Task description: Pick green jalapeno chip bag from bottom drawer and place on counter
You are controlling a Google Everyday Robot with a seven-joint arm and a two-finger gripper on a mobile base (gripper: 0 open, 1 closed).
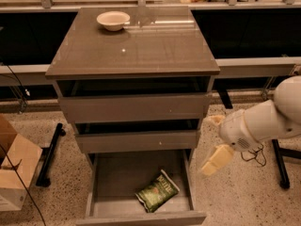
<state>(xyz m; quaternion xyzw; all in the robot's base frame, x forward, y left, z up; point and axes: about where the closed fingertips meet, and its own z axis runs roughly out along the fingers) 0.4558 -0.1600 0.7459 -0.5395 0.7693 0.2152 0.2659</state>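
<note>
The green jalapeno chip bag (157, 190) lies flat in the open bottom drawer (113, 180), near its front right corner. The drawer is pulled out below two narrower drawers. The counter (141, 51) is the glossy grey-brown top of the cabinet. My gripper (214, 140) hangs to the right of the cabinet, level with the middle drawer, above and to the right of the bag. Its two pale fingers (217, 159) stand apart, open and empty.
A pale bowl (113, 20) stands at the back left of the counter. A cardboard box (11, 171) sits on the floor at the left. Black stand legs (49, 157) lie on the floor beside the cabinet, and another leg (280, 161) lies on the right.
</note>
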